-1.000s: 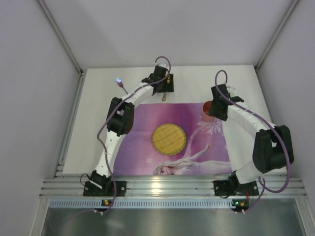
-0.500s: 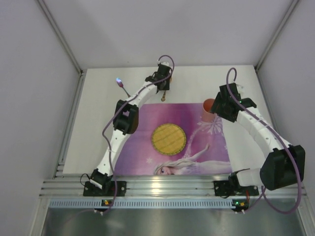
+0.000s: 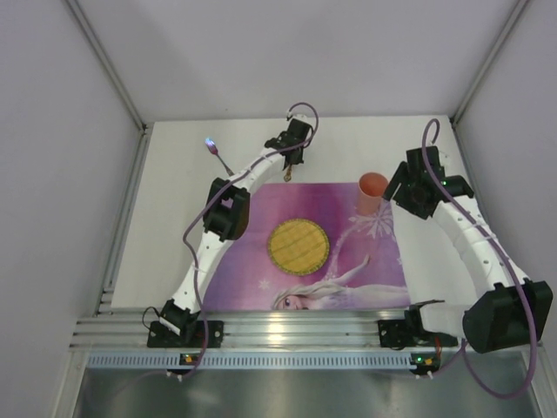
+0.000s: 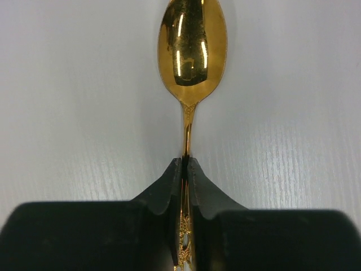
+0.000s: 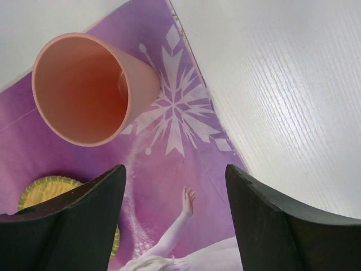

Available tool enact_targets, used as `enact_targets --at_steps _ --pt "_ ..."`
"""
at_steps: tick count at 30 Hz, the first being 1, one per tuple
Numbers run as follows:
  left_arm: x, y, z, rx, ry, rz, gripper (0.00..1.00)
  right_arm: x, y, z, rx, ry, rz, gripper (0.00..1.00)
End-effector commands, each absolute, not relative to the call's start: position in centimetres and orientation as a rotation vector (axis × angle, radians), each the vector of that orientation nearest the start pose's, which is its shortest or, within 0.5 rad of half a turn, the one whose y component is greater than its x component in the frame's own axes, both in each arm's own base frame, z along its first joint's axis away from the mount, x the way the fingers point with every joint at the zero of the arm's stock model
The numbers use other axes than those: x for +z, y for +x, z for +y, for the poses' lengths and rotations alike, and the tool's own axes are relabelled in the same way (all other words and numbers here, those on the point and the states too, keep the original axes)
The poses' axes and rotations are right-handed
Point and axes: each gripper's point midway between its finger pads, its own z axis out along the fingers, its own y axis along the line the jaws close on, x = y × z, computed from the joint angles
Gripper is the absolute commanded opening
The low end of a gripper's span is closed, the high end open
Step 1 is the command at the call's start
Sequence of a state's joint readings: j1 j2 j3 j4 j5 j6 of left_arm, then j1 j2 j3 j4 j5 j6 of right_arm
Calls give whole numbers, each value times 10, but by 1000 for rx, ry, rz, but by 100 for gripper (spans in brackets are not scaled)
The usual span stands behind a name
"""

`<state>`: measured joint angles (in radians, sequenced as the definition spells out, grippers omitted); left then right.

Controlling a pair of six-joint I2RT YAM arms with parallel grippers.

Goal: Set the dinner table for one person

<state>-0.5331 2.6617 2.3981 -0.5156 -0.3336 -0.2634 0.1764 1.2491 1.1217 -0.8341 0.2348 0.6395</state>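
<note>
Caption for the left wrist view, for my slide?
Left tool shut on the handle of a gold spoon, white table beyond.

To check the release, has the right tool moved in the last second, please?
Yes. The right tool has drawn back to the right, away from the pink cup on the placemat.

White matte dinner table (image 3: 165, 226), flat and rectangular, faintly grained, lying under purple placemat (image 3: 335, 205), bare to the right of it.
</note>
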Motion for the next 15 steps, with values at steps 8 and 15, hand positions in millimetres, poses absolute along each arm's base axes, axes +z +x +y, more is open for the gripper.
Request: enact_targets --at_steps 8,15 --pt "-17 548 -256 -57 91 2554 0 212 299 38 126 594 2320 77" --pt "80 569 -274 -473 -57 2355 0 265 302 41 206 525 2170 100"
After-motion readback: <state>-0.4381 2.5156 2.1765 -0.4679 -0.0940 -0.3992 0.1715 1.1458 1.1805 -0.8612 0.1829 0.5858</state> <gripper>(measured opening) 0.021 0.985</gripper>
